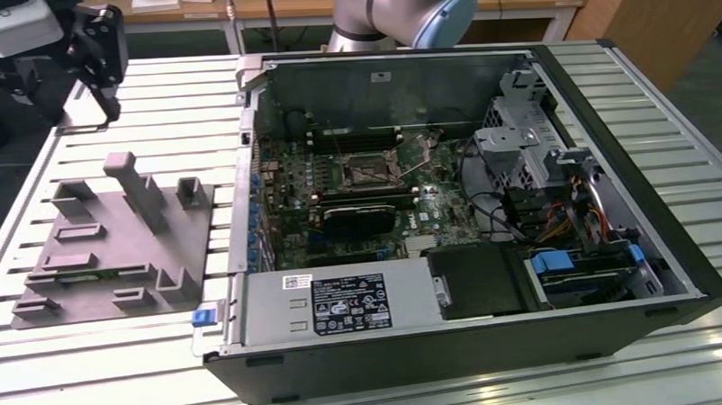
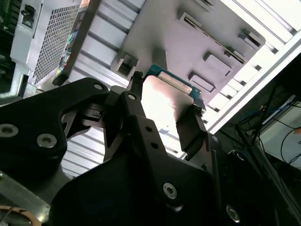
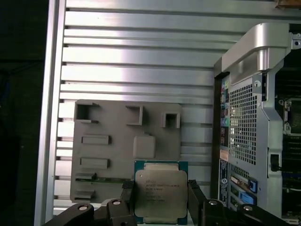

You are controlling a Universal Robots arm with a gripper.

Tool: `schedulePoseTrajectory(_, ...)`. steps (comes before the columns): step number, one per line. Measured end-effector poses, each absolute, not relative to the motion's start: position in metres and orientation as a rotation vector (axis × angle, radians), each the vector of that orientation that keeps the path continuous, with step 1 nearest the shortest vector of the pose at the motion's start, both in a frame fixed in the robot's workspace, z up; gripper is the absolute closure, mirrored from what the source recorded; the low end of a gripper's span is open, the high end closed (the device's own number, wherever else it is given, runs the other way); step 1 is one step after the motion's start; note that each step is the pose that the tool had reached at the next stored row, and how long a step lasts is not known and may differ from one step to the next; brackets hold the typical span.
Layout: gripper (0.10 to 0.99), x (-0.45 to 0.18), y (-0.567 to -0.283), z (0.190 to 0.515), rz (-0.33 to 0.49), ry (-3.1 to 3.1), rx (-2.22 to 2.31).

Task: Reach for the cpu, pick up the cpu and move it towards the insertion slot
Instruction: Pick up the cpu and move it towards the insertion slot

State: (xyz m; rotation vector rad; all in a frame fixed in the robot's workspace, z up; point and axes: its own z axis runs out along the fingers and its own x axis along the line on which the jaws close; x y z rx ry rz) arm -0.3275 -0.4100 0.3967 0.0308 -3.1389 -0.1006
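Tool [image 3: 160, 186] pinches the cpu [image 3: 161, 194] by opposite edges, I judge to spare its contacts. The cpu hangs above the grey fixture plate [image 3: 108, 155]. The insertion slot [image 1: 370, 171] sits well apart from that plate, inside the computer case [image 1: 665, 232].

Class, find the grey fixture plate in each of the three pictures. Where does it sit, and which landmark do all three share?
Exterior view: the grey fixture plate lies at the exterior view's left, beside the open computer case.
First wrist view: the plate lies behind the cpu gripped in the hand, next to the case.
Second wrist view: the plate lies beyond the hand and cpu.
Shared landmark: the computer case.
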Motion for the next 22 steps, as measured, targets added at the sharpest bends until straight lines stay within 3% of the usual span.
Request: schedulePoseTrajectory(22, 0.545, -0.265, -0.41, 0.397, -0.101, -3.139, 0.031)
